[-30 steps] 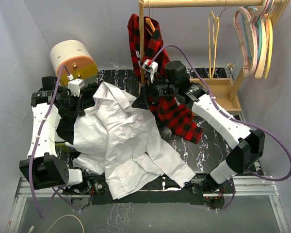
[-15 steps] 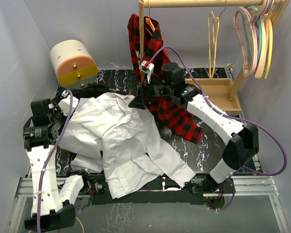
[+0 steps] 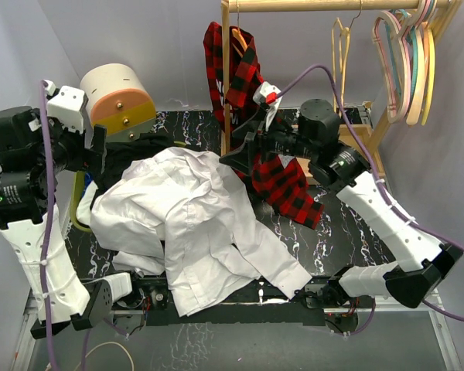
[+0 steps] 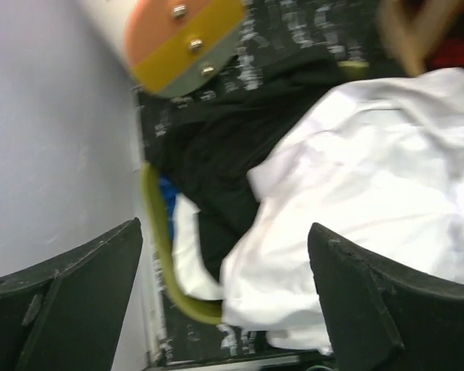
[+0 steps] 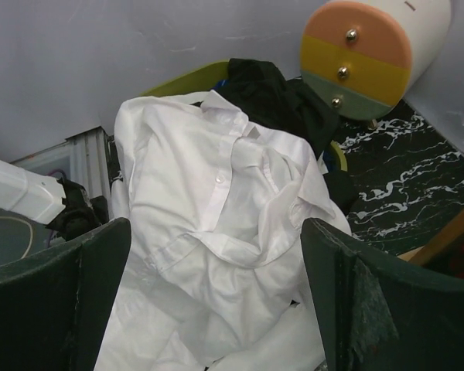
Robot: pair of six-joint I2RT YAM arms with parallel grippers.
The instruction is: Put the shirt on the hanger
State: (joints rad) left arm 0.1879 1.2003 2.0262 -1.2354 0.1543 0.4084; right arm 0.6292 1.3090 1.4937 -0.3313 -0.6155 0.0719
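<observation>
Sprawling crumpled from the left edge of the worktop (image 3: pixel 325 239) to its near edge lies the shirt (image 3: pixel 193 224); left gripper (image 4: pixel 226 259) and right gripper (image 5: pixel 216 251) gape wide, holding nothing.

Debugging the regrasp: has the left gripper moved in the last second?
Yes. The left gripper has backed off the shirt, leftward and raised: from directly below the round drawer unit to below its left edge.

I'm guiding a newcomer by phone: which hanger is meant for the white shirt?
Find the wooden rail across the top. Between the red-and-black plaid shirt and the bunched pink, teal and yellow hangers, one thin pale yellow triangular hanger hangs alone and bare.
</observation>
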